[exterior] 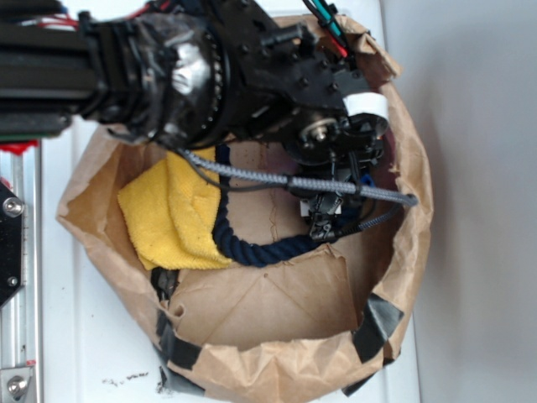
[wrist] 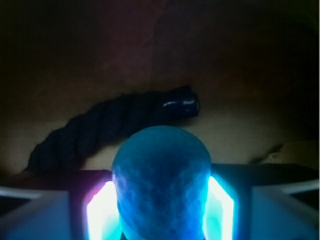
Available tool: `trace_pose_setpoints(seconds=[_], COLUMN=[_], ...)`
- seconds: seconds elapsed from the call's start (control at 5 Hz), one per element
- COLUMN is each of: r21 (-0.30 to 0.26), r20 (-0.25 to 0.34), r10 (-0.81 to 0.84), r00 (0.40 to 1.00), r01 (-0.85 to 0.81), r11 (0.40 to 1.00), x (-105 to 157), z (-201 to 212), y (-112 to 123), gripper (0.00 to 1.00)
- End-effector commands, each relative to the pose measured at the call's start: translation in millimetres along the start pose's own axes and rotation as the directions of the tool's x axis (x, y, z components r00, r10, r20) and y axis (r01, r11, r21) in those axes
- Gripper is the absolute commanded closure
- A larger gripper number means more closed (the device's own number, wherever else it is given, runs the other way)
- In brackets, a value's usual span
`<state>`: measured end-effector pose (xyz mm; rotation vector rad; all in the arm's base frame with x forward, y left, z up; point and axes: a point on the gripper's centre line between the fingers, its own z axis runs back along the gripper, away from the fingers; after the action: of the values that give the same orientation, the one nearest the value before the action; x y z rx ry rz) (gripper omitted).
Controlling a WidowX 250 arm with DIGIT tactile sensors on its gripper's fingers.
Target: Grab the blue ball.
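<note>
In the wrist view my gripper (wrist: pixel 161 200) is clamped on the blue ball (wrist: pixel 161 175), low in the frame's centre, a glowing pad (wrist: pixel 102 212) pressing each side. It looks light, rubbery and dimpled, so holding it across its widest part should work. Above it lies the navy rope (wrist: pixel 100 127). In the exterior view my arm (exterior: pixel 193 67) reaches from upper left into the paper bag (exterior: pixel 277 353).

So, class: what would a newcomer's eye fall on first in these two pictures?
In the wrist view, a glowing teal-blue dimpled rubber ball fills the lower centre, pinched between the gripper fingers. From outside, a crumpled brown paper bag rings a folded yellow cloth on the left and a dark navy twisted rope beside it.
</note>
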<state>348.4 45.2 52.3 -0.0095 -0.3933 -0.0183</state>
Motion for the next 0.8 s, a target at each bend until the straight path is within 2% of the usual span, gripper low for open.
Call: trace_pose_setpoints(seconds=[0.0, 0.2, 0.4, 0.6], r21=[-0.024, -0.080, -0.164, -0.204], r20=[0.021, 0.026, 0.081, 0.108], r10=[-0.022, -0.021, -0.053, -0.063], r00=[1.000, 0.999, 0.995, 0.992], r01=[0.022, 0.023, 0.066, 0.084], r11=[0.999, 0.997, 0.984, 0.975], x=[3.8, -17.5, -39.2, -38.6], z=[18.9, 44.5, 94.3, 139.3], y=[-10.4, -24.3, -37.0, -46.4], gripper=[1.00, 1.00, 1.00, 1.00])
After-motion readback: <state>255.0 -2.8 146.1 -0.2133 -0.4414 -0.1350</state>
